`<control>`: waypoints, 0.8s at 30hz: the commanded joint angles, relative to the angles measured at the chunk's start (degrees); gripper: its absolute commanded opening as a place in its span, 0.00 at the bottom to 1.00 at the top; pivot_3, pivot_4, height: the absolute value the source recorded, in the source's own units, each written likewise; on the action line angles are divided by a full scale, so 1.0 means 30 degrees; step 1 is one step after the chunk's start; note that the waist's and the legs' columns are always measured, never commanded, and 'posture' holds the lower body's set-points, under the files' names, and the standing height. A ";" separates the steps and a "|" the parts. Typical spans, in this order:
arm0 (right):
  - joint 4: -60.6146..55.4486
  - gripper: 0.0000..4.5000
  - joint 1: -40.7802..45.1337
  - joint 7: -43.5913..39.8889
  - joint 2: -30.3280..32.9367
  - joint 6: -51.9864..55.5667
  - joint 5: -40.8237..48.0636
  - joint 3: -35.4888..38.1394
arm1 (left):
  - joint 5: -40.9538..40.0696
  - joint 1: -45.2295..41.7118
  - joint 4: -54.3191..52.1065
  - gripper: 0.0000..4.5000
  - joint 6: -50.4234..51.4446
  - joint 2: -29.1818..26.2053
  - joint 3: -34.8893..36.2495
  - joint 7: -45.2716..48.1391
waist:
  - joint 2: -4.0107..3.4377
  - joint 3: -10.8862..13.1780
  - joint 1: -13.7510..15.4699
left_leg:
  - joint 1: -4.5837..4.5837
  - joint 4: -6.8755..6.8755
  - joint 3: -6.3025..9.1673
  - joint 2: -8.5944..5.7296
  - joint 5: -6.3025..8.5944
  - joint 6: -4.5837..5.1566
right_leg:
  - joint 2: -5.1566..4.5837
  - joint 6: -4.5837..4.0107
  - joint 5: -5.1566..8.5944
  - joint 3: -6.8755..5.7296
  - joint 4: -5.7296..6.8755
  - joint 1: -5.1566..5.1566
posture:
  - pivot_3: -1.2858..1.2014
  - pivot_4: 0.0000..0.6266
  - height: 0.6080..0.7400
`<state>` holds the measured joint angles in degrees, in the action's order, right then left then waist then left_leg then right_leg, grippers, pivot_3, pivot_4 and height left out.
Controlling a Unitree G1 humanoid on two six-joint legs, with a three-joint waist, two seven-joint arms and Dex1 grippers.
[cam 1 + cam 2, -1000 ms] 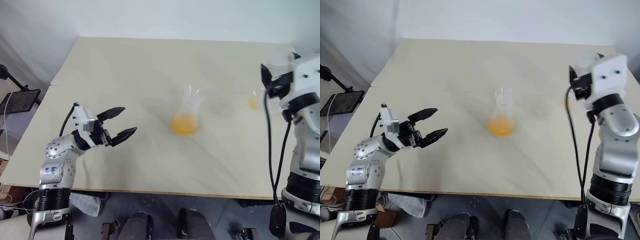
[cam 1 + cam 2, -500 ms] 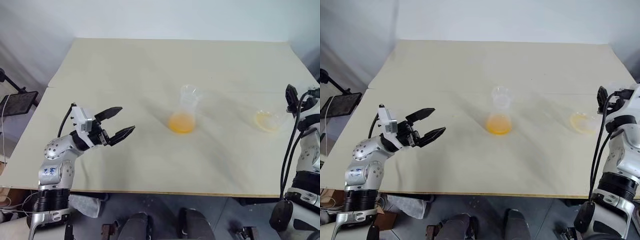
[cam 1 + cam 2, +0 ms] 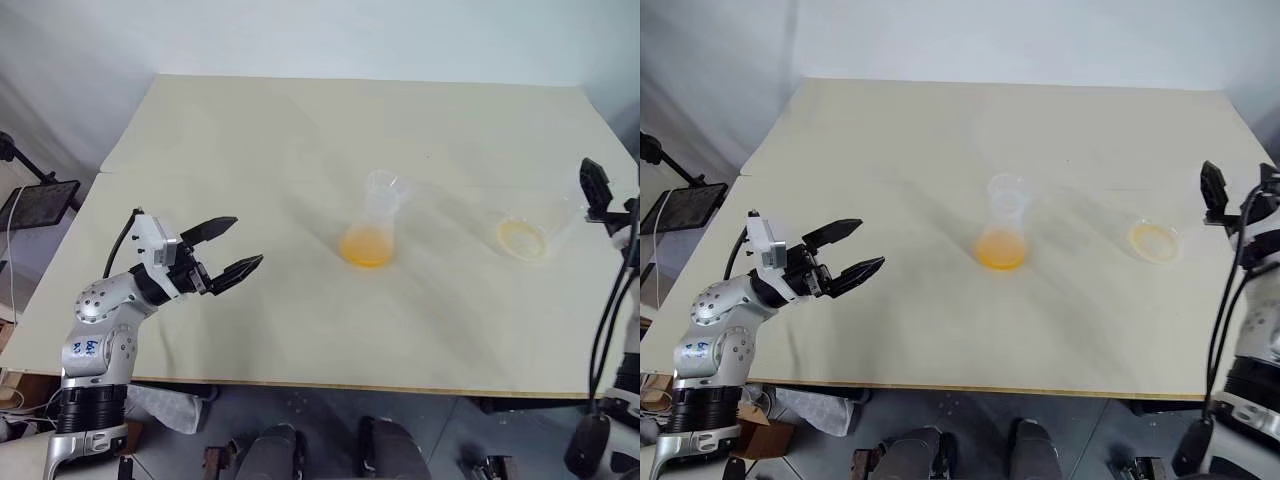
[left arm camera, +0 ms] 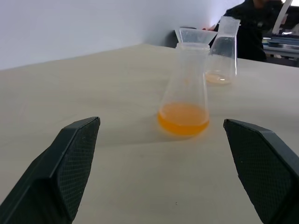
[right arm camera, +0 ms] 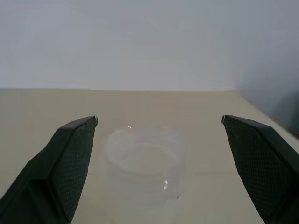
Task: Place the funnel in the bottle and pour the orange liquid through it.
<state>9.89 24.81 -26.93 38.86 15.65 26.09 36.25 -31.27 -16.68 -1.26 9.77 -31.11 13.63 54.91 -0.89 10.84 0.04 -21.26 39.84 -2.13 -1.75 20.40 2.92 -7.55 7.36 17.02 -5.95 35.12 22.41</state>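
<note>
The clear bottle stands upright at the table's middle. The clear funnel sits in its neck, and the orange liquid fills its base. In the left wrist view the bottle, funnel and orange liquid lie ahead. My left gripper hovers open and empty, well to the bottle's left. At the table's right edge my right gripper is open, just clear of a wide-mouthed vessel with orange residue. That vessel stands ahead of its open fingers.
The pale table has free room around the bottle. A dark stand is off the table's left side. A person in dark clothes sits beyond the far edge in the left wrist view.
My right gripper swung right and down with the wide-mouthed vessel, set it on the table, opened and drew back from it. The left gripper stayed put.
</note>
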 commanded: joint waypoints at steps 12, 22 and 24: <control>-0.9436 1.00 -1.0376 -1.0026 0.3213 0.2373 0.6652 0.4246 | 0.1021 0.1359 0.0232 1.00 -0.0546 -0.2483 0.1101 -0.0078 | -0.0001 0.0002 0.0355 | 0.0015 -0.0079 -0.0009 0.0010 0.0001 0.0000 | 0.0003 0.0001 -0.0001 0.0003 -0.0064 -0.0001 | 0.52 0.24 1.00; -1.2079 1.00 -1.5819 -1.3049 0.0974 -0.0808 0.4454 0.1429 | 0.0865 0.1634 0.0355 1.00 -0.1210 -0.3109 0.1433 0.0858 | 0.0037 0.0004 0.0457 | 0.0087 -0.0077 0.0008 0.0055 0.0021 -0.0025 | -0.0068 -0.0001 -0.0001 0.0015 -0.0319 -0.0170 | 0.52 0.24 1.00; -1.1730 1.00 -1.5605 -1.2852 0.0482 -0.1436 0.3962 0.0641 | 0.1073 0.2036 0.0132 1.00 -0.1537 -0.3345 0.1590 0.1040 | 0.0035 0.0003 0.0406 | 0.0094 -0.0083 0.0008 0.0060 0.0026 -0.0035 | -0.0063 -0.0001 -0.0002 0.0014 -0.0304 -0.0158 | 0.52 0.24 1.00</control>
<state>-25.22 -22.64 -65.92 41.20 13.69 38.85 38.84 -28.03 -11.83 0.83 6.82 -39.62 15.98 57.32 -0.79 10.85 1.26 -20.95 39.57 -2.12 -1.57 20.48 2.81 -7.73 7.36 17.02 -5.90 34.24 21.93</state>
